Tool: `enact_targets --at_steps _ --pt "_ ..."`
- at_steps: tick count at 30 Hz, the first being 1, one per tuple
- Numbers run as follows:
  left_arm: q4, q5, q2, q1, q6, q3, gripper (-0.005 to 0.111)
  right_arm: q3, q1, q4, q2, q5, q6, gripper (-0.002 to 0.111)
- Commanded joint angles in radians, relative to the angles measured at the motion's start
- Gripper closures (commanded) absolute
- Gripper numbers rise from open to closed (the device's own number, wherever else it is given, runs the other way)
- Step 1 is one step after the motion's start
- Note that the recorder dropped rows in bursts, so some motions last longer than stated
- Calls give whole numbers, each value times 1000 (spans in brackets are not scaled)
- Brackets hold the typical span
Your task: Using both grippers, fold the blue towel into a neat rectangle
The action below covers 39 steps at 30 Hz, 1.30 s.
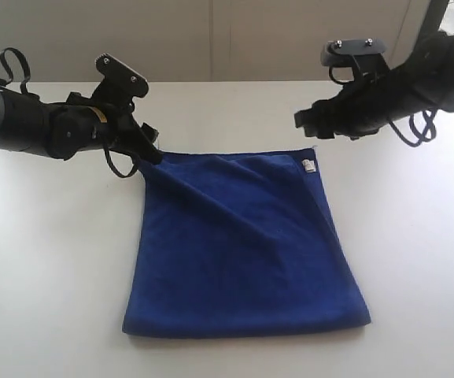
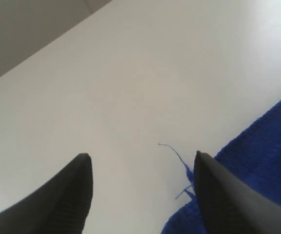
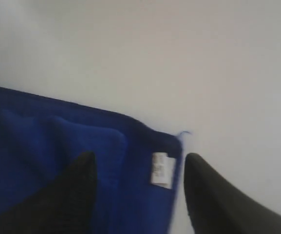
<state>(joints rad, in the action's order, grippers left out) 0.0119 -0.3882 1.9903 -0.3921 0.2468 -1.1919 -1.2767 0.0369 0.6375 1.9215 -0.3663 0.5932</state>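
The blue towel (image 1: 242,244) lies flat on the white table (image 1: 46,260), folded over into a rough square with a few soft creases. Its small white label (image 1: 308,165) sits at the far right corner. My left gripper (image 1: 151,152) is at the towel's far left corner. In the left wrist view this gripper (image 2: 141,157) is open, with bare table between its fingers and the towel edge (image 2: 262,156) and a loose thread (image 2: 172,148) beside one finger. My right gripper (image 1: 305,126) hovers above the labelled corner. It is open (image 3: 139,157), with the label (image 3: 162,169) and towel (image 3: 57,136) below.
The white table runs back to a pale wall (image 1: 227,39) behind both arms. Bare tabletop surrounds the towel on all sides. Black cables (image 1: 415,130) loop under the right arm.
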Motion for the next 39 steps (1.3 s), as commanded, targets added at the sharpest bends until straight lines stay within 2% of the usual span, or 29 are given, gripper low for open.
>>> enact_targets --at_steps 1,6,20,23,30,39 --pt "-6 0 -6 1 3 2 42 -102 3 103 69 -131 15 57" --pt "-6 15 -8 1 3 2 42 -158 3 121 157 -144 2 57" --pt "-6 41 -8 1 3 2 42 -163 3 226 251 -136 15 58" --pt "-6 43 -8 1 3 2 42 -169 3 233 258 -141 21 67" --pt "-12 56 -8 1 3 2 42 -169 3 341 256 -155 171 108" --pt "-12 57 -38 1 3 2 42 -167 3 286 166 -82 171 108"
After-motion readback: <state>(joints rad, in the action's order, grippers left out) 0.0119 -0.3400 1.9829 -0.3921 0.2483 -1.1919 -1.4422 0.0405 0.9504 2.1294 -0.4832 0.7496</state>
